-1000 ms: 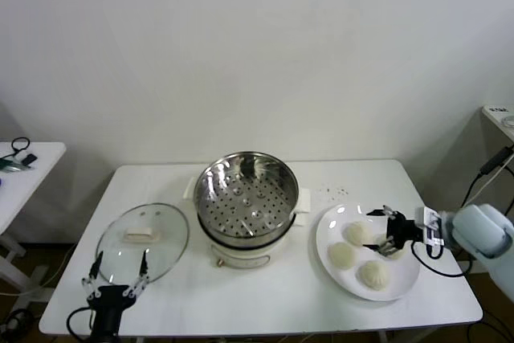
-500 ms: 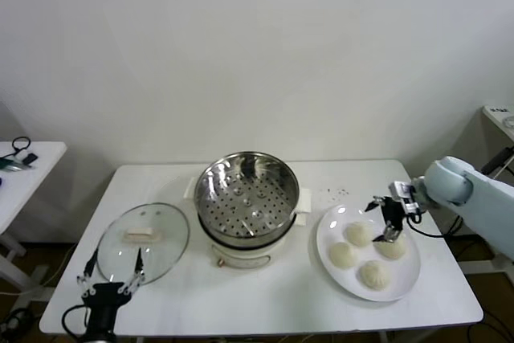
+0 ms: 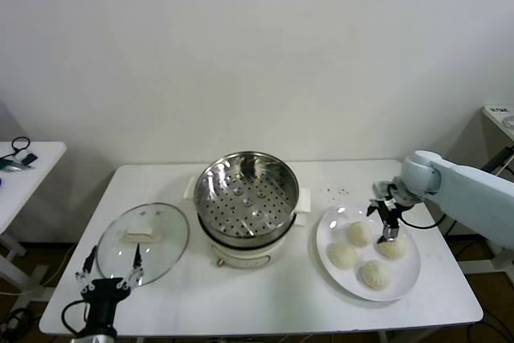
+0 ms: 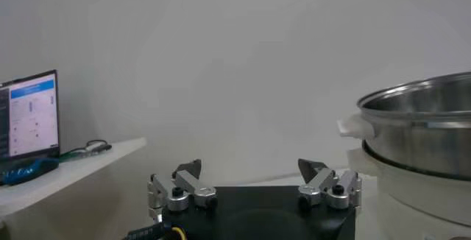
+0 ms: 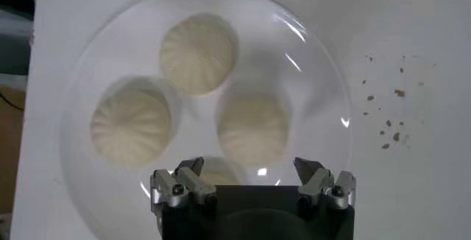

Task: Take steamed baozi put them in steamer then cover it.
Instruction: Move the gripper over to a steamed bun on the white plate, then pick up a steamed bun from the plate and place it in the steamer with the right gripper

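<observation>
White table [image 3: 265, 295] | right end effector [image 3: 385, 218] open, now above baozi [image 3: 361, 232] | left end effector [image 3: 108, 269] open, higher

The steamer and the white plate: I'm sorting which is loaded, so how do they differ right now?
The steamer is a deep, shiny metal pot with a perforated floor and no buns inside; the plate is flat, white, and carries all four baozi. The steamer sits mid-table beside the glass lid; the plate lies under the open right gripper. Both are round and rest on the table.

A plain white wall [image 3: 257, 54] backs the white table [image 3: 265, 295], a side table [image 3: 24, 170] at left.
</observation>
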Available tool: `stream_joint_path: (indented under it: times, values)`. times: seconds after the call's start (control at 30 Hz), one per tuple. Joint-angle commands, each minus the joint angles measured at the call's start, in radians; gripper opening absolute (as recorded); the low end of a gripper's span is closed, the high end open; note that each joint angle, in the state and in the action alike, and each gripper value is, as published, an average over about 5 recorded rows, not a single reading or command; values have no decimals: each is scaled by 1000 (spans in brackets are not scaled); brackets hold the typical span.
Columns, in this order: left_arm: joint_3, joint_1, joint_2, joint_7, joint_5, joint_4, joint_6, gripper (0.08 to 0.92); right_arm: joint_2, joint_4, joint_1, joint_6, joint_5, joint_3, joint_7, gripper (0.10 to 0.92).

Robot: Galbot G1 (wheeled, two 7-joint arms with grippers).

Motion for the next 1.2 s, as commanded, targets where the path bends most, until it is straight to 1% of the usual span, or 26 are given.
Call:
stream_joint_path:
  times: [0.03,0.6,1.2]
  values:
    - [0,-9,-3,0,-1,-2,9,823,84,-68,5,-3,-4,-56,17,823]
    - [-7,-11,-5,-1,0,-3,13,823,128,-99,-30,10,-5,-43,-5,823]
    - [-6,-9,-4,-1,0,-6,18,823,111,-106,1,59,-11,-40,-27,735]
